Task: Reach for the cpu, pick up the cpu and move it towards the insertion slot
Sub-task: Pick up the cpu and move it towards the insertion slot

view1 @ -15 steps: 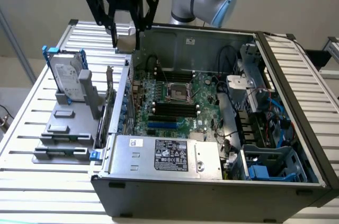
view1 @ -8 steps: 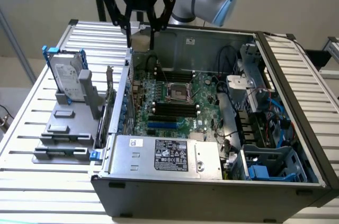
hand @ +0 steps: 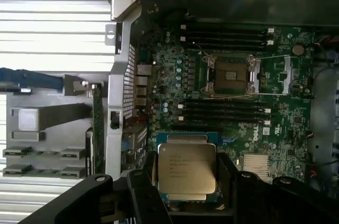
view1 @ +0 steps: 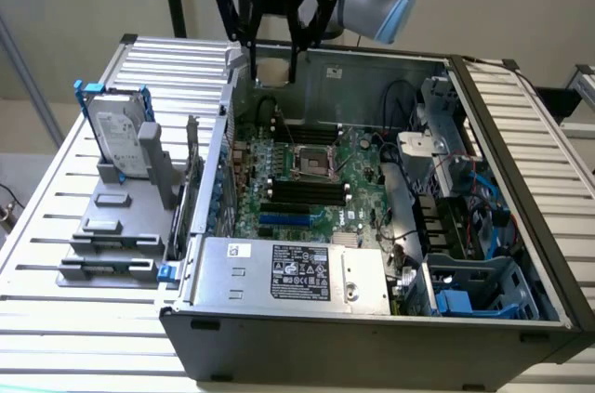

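High above the open computer case (view1: 372,319), my gripper (view1: 272,72) holds the cpu (hand: 186,170) clamped flat between its black fingers (hand: 143,192). In the exterior view the insertion slot (view1: 314,163) sits on the green board (view1: 358,189) at about five o'clock from my fingertips, well apart from them. A hard drive (view1: 119,137) stands upright outside the case, toward nine o'clock from the slot.
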### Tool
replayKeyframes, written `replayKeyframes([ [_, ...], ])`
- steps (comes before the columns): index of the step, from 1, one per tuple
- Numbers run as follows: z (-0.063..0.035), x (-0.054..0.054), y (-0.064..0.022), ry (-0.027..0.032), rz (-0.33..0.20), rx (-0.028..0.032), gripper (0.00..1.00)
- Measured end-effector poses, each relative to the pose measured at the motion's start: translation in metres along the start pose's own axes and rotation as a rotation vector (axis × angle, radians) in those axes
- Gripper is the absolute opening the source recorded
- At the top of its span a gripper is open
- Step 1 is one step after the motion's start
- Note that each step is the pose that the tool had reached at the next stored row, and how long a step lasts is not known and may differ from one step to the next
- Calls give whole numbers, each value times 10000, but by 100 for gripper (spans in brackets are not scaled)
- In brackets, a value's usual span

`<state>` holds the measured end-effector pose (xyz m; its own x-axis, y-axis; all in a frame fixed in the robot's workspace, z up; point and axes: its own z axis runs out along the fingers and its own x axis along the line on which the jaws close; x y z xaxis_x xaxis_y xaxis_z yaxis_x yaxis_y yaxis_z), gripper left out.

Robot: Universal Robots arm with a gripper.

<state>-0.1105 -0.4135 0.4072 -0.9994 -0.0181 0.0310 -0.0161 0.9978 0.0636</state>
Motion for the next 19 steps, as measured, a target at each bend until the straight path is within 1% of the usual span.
replayKeyframes([
  [7,43,-198,203,0,0,0,55],
  [19,131,-529,575,-1,0,-1,55],
])
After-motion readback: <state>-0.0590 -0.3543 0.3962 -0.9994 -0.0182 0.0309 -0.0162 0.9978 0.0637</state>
